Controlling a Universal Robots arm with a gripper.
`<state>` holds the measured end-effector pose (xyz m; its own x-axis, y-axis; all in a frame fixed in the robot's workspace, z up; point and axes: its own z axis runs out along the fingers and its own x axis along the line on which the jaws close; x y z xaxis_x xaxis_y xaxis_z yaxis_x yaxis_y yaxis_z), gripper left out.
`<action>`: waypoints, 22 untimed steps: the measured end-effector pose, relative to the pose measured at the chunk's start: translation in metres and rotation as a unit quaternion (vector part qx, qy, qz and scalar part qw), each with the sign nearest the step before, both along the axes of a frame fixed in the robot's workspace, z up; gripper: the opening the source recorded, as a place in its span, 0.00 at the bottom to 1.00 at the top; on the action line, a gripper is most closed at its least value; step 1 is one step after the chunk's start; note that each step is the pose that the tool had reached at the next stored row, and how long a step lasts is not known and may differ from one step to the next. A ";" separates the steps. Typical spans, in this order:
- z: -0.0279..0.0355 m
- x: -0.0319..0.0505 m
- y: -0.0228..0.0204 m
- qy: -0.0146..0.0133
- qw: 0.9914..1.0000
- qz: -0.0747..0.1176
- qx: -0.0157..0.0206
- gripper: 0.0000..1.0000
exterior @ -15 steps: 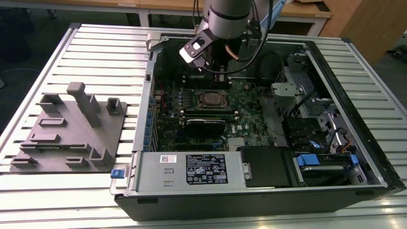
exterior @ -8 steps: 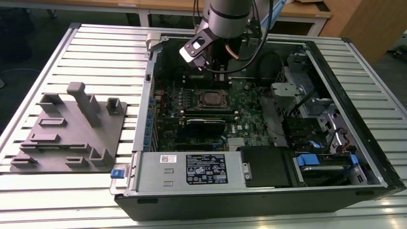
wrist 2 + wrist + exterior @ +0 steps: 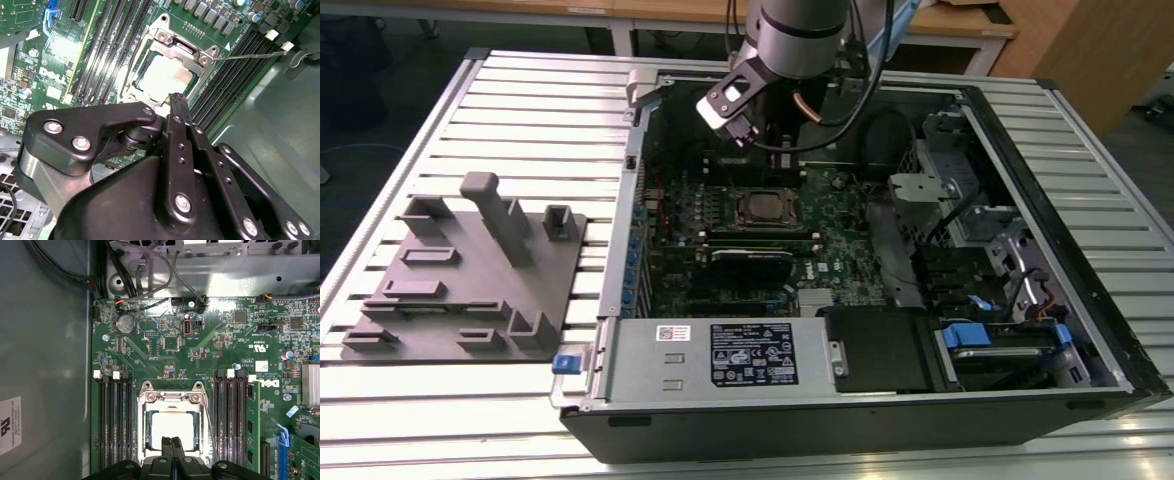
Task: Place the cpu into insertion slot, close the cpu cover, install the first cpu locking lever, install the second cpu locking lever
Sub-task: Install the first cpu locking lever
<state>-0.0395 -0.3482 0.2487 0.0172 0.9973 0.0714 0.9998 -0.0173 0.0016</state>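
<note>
Slatted metal table [image 3: 400, 400] carries the open computer case [image 3: 1067, 330]. I see the tool [image 3: 172, 441] empty, its fingers pressed together, poised over the cpu [image 3: 172, 425]. The cpu sits in the insertion slot [image 3: 147, 432] near the exterior view's centre, with the cpu cover [image 3: 172, 399] lying down around it.
</note>
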 end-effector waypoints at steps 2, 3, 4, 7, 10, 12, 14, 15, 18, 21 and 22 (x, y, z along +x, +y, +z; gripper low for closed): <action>0.0004 0.0000 0.0000 0.000 1.000 0.000 0.000 0.11; 0.0007 0.0000 0.0000 0.000 1.000 0.000 0.000 0.11; 0.0010 0.0000 0.0000 0.000 1.000 0.000 0.000 0.11; 0.0017 0.0000 0.0000 0.000 1.000 0.000 0.000 0.11; 0.0026 0.0000 0.0000 0.000 1.000 0.000 0.000 0.11; 0.0032 0.0000 0.0000 0.000 1.000 0.000 0.000 0.11; 0.0037 0.0000 0.0000 0.000 1.000 0.000 0.000 0.11; 0.0040 0.0000 0.0000 0.000 1.000 0.000 0.000 0.11; 0.0048 0.0000 0.0000 0.000 1.000 0.000 0.000 0.11; 0.0056 0.0000 0.0000 0.000 1.000 0.000 0.000 0.11; 0.0058 0.0000 0.0000 0.000 1.000 0.000 0.000 0.11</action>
